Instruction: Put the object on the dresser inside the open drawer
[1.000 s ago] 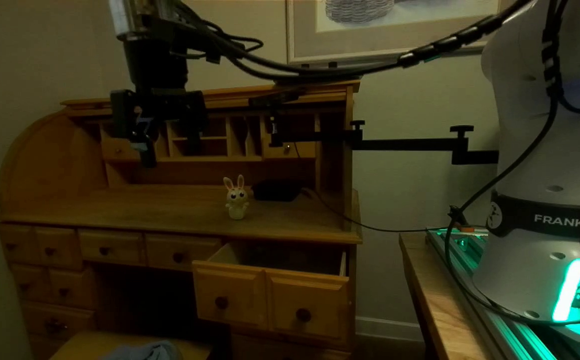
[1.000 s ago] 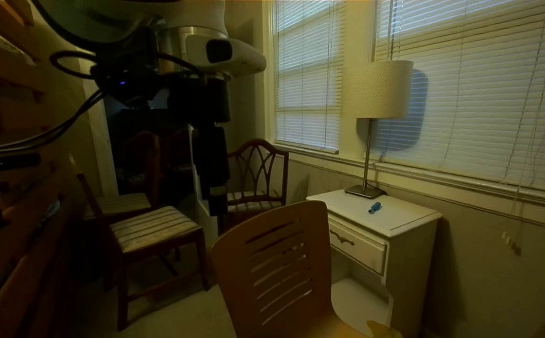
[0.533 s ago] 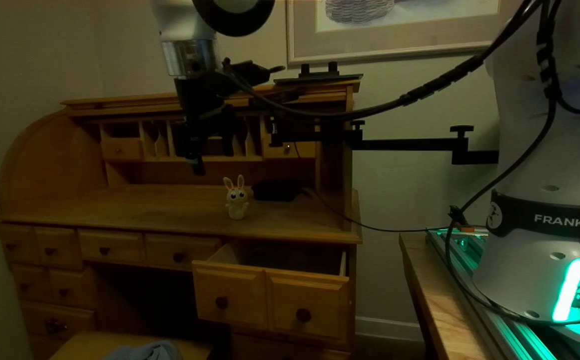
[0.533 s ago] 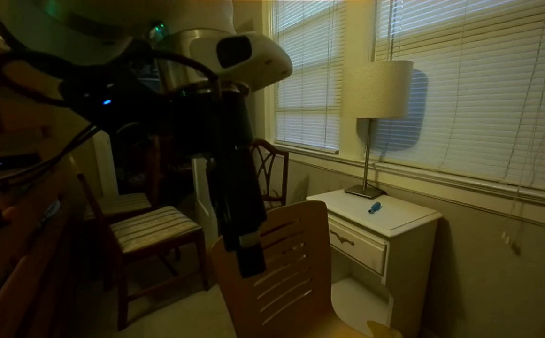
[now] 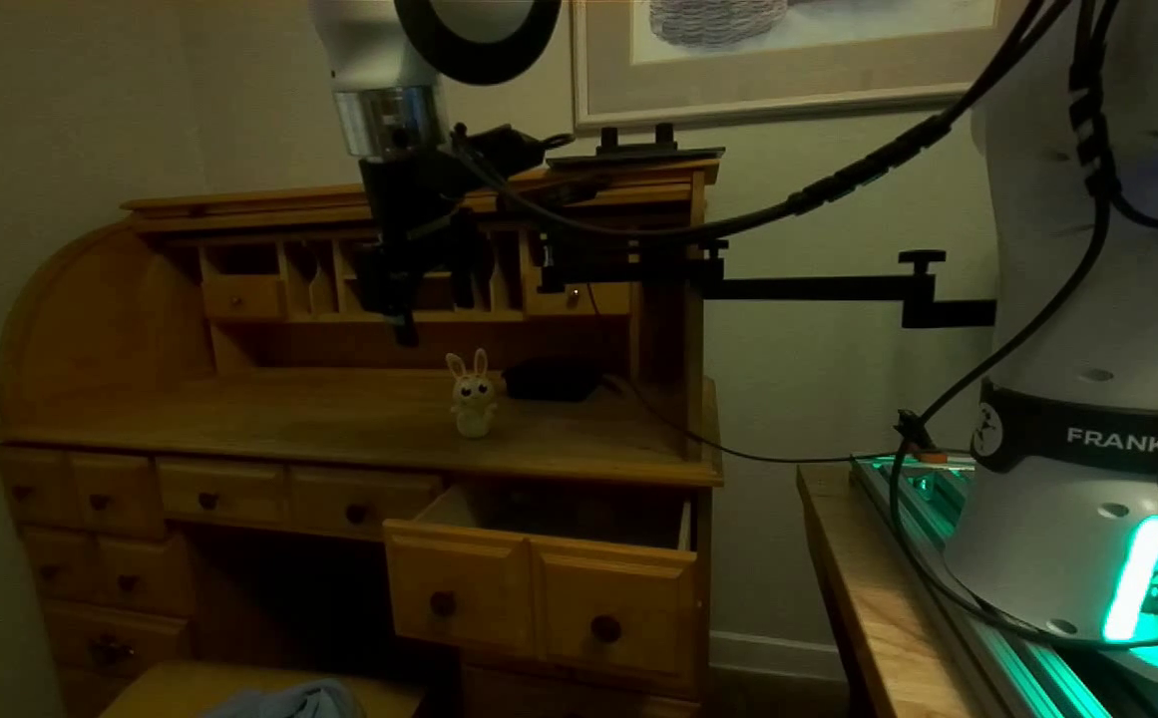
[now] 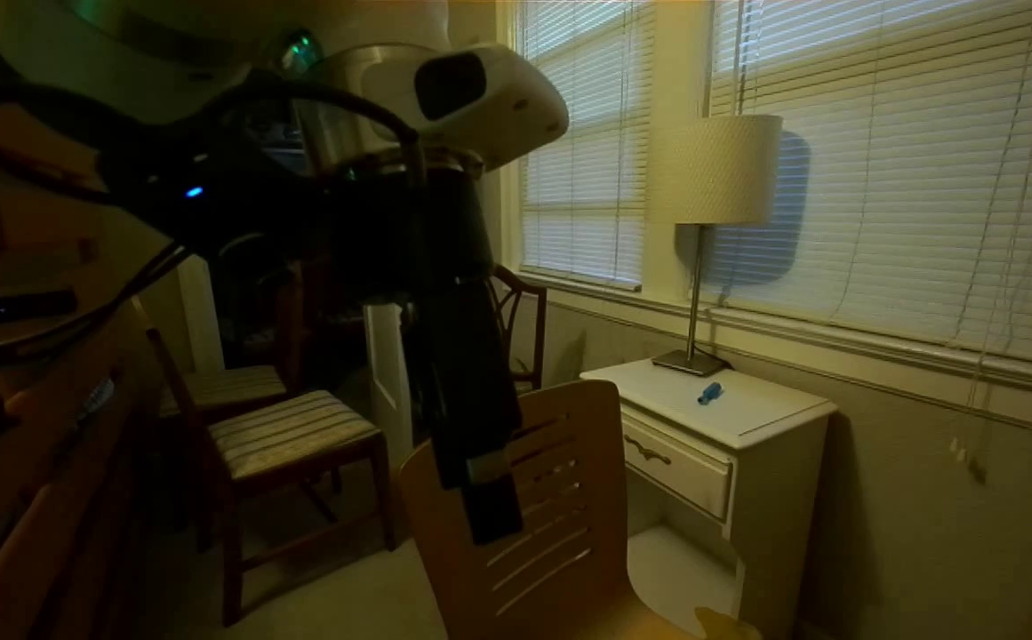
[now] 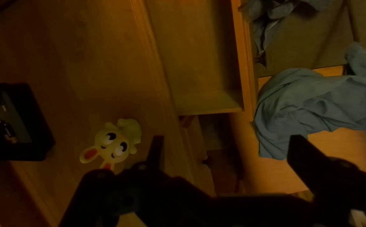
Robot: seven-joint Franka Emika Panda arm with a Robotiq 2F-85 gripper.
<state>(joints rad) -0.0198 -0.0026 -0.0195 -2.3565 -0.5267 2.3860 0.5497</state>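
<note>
A cream rabbit figurine (image 5: 473, 399), the object, stands upright on the desktop of the wooden dresser (image 5: 289, 404), near its front edge. In the wrist view the figurine (image 7: 116, 142) lies left of the jaws, with its ears partly near the dark finger base. Below the desktop on the right, the open drawer (image 5: 539, 588) is pulled out; seen from above, its front rim (image 7: 247, 63) is upper middle. My gripper (image 5: 435, 317) hangs above the desktop, a little left of and higher than the figurine. In the wrist view the gripper (image 7: 227, 138) is wide open, nothing between its fingers.
A dark box (image 5: 551, 380) sits on the desktop behind the figurine, with a cable running right. A black bracket arm (image 5: 818, 287) reaches across the dresser's right side. Blue-grey cloth (image 7: 315, 104) lies on a chair in front. A wooden chair (image 6: 524, 498) and white nightstand (image 6: 711, 404) stand nearby.
In an exterior view the arm has swung right, bringing my gripper nearer above the figurine, with the wrist turned; the last half second shows only slight motion. Figurine and drawer have not moved.
</note>
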